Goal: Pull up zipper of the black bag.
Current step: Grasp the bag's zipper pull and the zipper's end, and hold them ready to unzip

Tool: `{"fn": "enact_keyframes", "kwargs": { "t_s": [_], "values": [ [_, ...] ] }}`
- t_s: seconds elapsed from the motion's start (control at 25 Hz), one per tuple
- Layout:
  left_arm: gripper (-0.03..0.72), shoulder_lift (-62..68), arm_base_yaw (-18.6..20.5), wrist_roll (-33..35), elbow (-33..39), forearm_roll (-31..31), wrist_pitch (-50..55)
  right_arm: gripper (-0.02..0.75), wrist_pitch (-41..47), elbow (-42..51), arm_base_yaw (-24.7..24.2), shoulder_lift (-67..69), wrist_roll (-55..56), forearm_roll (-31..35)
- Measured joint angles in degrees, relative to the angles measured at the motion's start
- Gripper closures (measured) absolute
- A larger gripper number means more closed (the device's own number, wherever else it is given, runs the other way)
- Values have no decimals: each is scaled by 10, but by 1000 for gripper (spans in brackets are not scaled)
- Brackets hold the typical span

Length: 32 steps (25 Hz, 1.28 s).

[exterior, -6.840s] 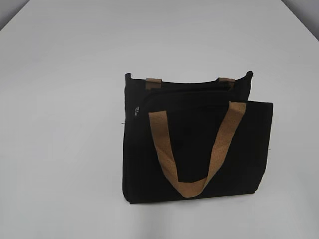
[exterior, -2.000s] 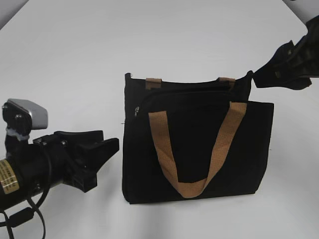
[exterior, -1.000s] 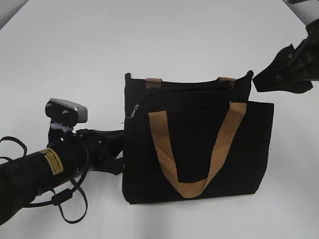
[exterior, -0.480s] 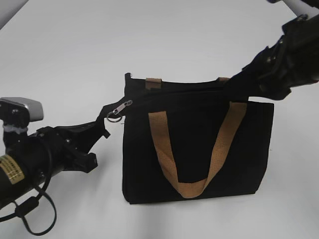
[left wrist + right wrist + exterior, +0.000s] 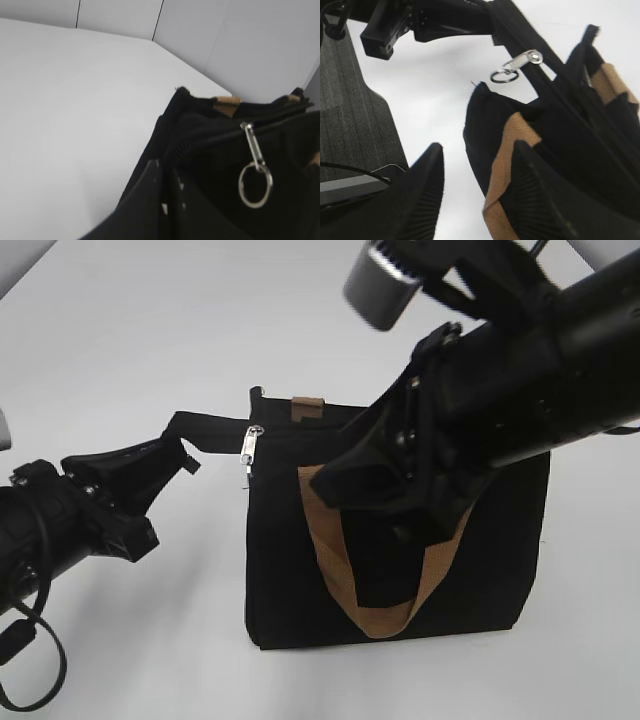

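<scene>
The black bag (image 5: 300, 590) stands upright on the white table, with a tan handle (image 5: 335, 560) on its front. The zipper runs along its top edge, and its silver pull tab (image 5: 249, 448) with a ring hangs at the left corner. My left gripper (image 5: 168, 453) is shut on the zipper's black fabric end strip (image 5: 210, 427), stretched out to the left of the bag. The left wrist view shows the shut jaws (image 5: 167, 182) and the pull tab (image 5: 254, 162). My right gripper (image 5: 375, 495) is open and empty over the bag's front. In the right wrist view its jaws (image 5: 477, 172) straddle the handle (image 5: 502, 160), below the tab (image 5: 520, 62).
The white table (image 5: 150, 340) surrounds the bag. The right wrist view shows grey carpet floor (image 5: 350, 125) beyond the table's edge. Grey wall panels (image 5: 240, 35) stand behind the table in the left wrist view.
My left gripper took hold of the zipper's end strip and drew it out to the left. My right arm swung in from the right over the bag's front. The pull tab now hangs down.
</scene>
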Motion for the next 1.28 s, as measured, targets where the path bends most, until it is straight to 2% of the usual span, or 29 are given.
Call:
{"fn": "enact_keyframes", "kwargs": {
  "t_s": [0.16, 0.32, 0.76, 1.08, 1.28],
  "values": [
    [686, -37, 0, 0, 0, 5, 0, 447, -47, 0, 33, 35, 0, 37],
    [685, -68, 0, 0, 0, 27, 0, 465, -98, 0, 36, 66, 0, 82],
    [685, -91, 0, 1, -22, 58, 6, 473, -166, -1, 36, 93, 0, 95],
    [685, -91, 0, 1, -27, 61, 9, 482, -161, -43, 36, 133, -20, 95],
    [685, -91, 0, 1, -27, 62, 9, 486, -128, -46, 36, 137, -23, 58]
  ]
}}
